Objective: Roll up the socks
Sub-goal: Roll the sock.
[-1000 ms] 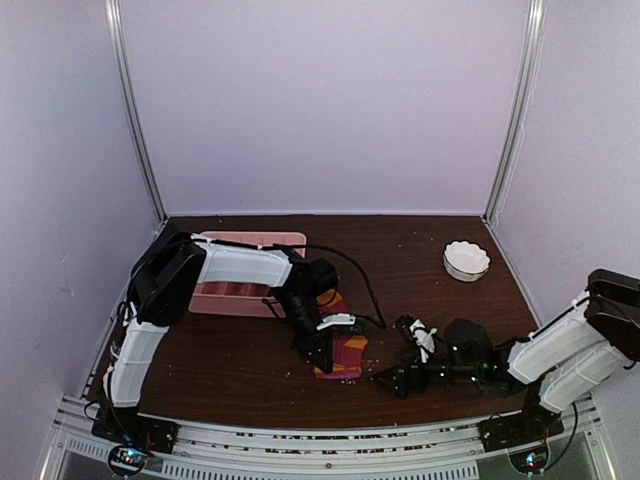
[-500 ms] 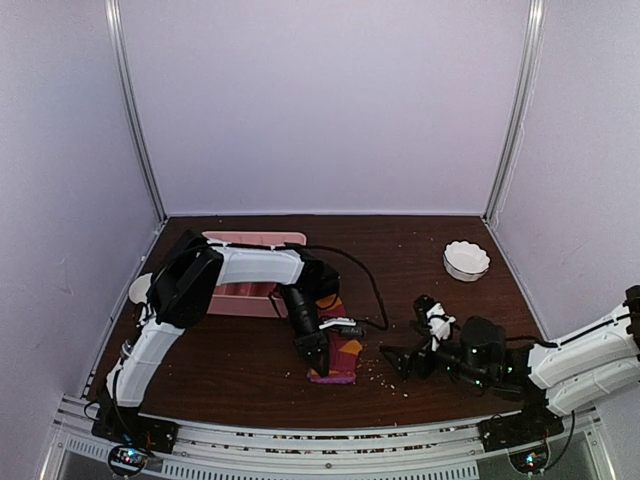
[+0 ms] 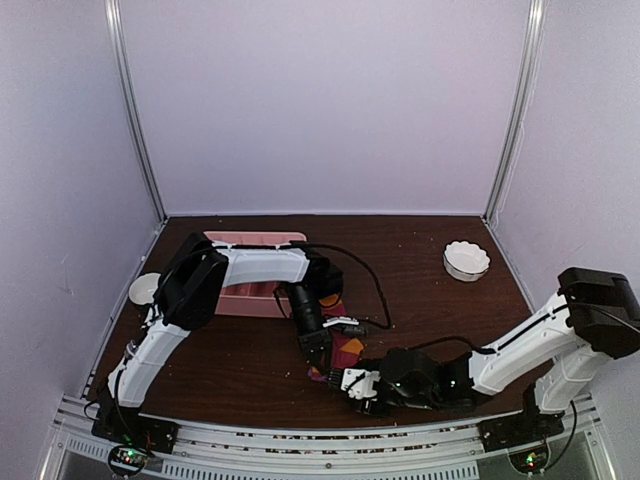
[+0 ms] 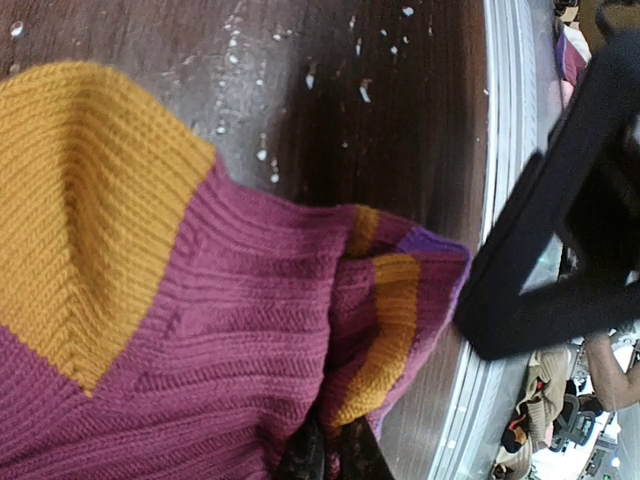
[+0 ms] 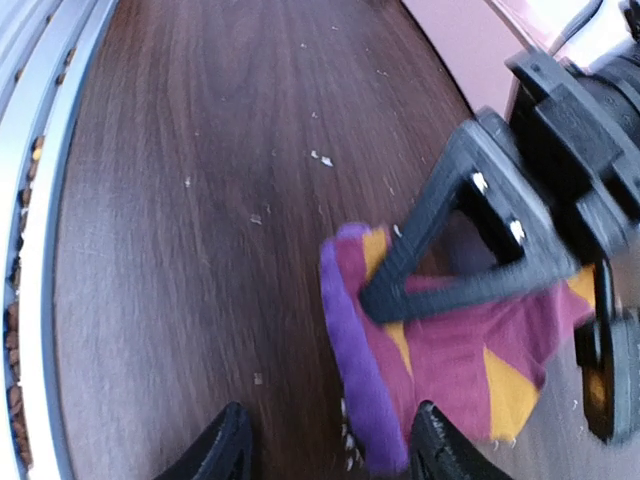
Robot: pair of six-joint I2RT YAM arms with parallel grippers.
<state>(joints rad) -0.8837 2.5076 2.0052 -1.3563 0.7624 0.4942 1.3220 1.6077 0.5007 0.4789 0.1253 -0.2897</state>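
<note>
the left gripper (image 3: 318, 352) is closed tight on the socks (image 3: 346, 352). in its wrist view a fold of dark red and orange knit is bunched between the black fingertips (image 4: 302, 462). the right gripper (image 5: 330, 455) sits low over the wood just in front of the socks. its two fingers (image 5: 228, 448) stand well apart and grip nothing. the purple edge of the fabric lies in the gap, close to the finger on the right of that view, and i cannot tell whether it touches it.

the dark brown table (image 3: 430, 310) carries everything, with a metal rail (image 5: 40, 200) along its near edge. the pink tray (image 3: 255, 238) lies at the back left, partly under the left arm. the socks lie near the middle of the table, towards the near edge and apart from the tray, as a small flattened bundle of dark red, orange and purple. one triangular black finger of the left gripper presses down across the top of the bundle. a white scalloped bowl (image 3: 466, 260) stands at the back right, well away from the socks. a smaller white dish (image 3: 146, 288) shows at the far left edge beside the tray. pale crumbs (image 5: 320, 157) are scattered over the wood around the socks.
</note>
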